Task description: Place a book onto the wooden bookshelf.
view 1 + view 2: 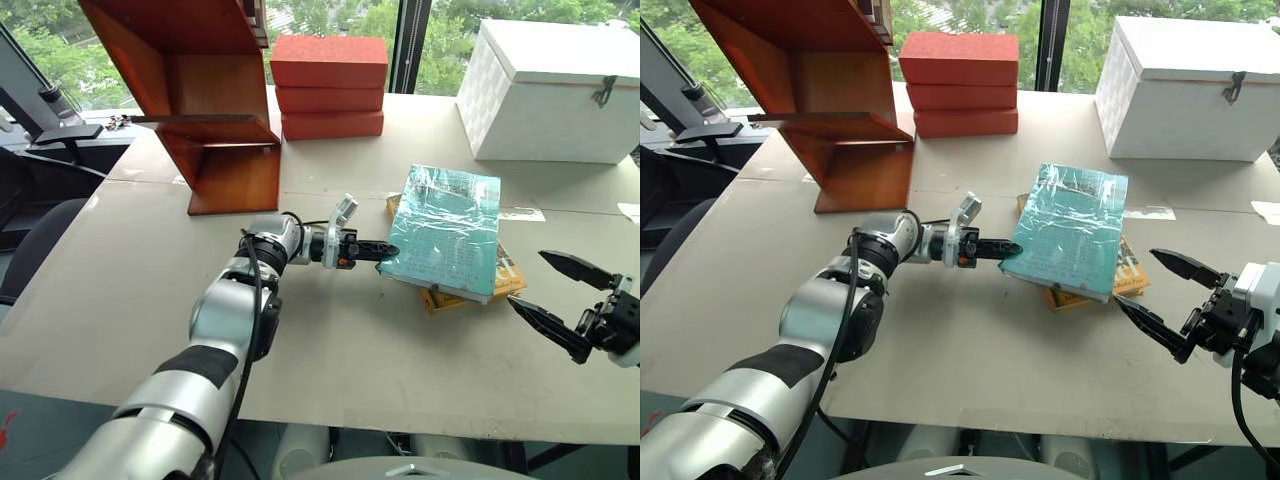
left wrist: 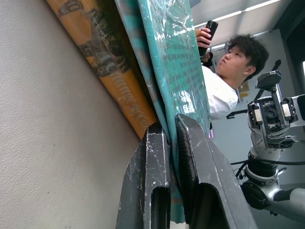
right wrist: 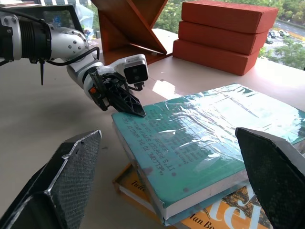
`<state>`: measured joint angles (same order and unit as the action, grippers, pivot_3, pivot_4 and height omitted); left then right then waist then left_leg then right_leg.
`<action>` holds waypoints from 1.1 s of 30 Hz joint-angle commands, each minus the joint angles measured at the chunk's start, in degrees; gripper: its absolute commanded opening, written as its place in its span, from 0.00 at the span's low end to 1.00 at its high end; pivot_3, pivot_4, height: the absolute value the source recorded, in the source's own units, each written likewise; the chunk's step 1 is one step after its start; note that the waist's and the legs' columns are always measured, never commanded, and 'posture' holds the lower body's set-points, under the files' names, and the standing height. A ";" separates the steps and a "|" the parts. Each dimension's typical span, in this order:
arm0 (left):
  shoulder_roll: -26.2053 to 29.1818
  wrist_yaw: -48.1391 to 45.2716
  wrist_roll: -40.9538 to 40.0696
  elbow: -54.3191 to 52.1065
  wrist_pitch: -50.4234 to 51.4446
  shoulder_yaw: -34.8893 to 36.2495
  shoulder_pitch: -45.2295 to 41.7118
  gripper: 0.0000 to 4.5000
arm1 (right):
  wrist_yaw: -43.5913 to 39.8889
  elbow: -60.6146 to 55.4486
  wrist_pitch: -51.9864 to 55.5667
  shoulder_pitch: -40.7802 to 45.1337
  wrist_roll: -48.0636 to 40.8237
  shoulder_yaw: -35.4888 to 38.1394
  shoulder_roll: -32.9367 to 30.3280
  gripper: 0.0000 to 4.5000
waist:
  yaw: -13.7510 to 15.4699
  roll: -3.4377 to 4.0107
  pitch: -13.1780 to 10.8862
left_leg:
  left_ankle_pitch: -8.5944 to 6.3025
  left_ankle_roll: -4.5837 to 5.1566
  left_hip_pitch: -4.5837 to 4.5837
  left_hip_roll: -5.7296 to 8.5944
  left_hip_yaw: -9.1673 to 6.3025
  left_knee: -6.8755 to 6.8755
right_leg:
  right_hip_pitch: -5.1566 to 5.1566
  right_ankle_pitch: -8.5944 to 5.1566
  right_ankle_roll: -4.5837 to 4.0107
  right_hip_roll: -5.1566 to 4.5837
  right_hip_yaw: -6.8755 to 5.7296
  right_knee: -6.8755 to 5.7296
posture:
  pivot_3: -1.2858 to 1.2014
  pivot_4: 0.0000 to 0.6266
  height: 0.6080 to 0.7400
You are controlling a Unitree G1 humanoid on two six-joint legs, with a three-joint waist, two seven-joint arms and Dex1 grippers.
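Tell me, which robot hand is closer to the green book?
Left. The left gripper is shut on the book's corner; the right gripper waits open beside it.

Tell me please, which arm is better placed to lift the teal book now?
Probably the left: the left gripper is shut on the book at its near corner, while the right gripper stands open, beside it.
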<state>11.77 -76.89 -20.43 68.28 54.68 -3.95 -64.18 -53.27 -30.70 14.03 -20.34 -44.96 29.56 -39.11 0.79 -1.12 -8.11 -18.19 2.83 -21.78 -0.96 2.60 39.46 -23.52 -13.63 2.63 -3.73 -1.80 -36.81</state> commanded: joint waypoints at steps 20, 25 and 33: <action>20.93 29.83 31.45 -52.88 -74.31 -0.05 3.23 0.01 | 2.29 10.44 5.84 23.21 -7.35 -1.73 -0.71 1.00 | 0.11 0.07 -0.31 | 0.14 -0.22 0.03 0.02 0.01 0.01 | -0.04 0.17 0.21 -0.24 0.20 0.00 | 0.52 0.24 1.00; 31.88 36.23 42.04 -57.87 -73.94 1.29 2.89 0.01 | 0.18 13.57 8.38 29.92 -8.58 -4.81 -1.18 1.00 | -0.01 0.12 -0.38 | 0.14 -0.22 -0.11 0.20 -0.03 -0.02 | -0.09 0.16 0.26 -0.27 0.10 0.08 | 0.52 0.24 1.00; 46.24 35.78 46.16 -63.98 -66.75 6.48 12.93 0.01 | 0.19 17.36 12.06 39.59 -10.38 -8.46 0.76 1.00 | -0.09 0.19 -0.44 | 0.15 -0.22 -0.04 0.11 -0.05 -0.02 | -0.11 0.16 0.28 -0.27 0.06 -0.02 | 0.52 0.24 1.00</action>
<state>55.97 -42.03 25.66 7.01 -13.79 -0.60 -51.51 -53.17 -13.61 25.76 18.18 -54.14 20.51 -38.62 0.70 -0.93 -8.55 -18.05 2.60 -21.83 -0.92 2.56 39.45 -23.63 -13.47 2.91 -4.00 -1.75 -36.83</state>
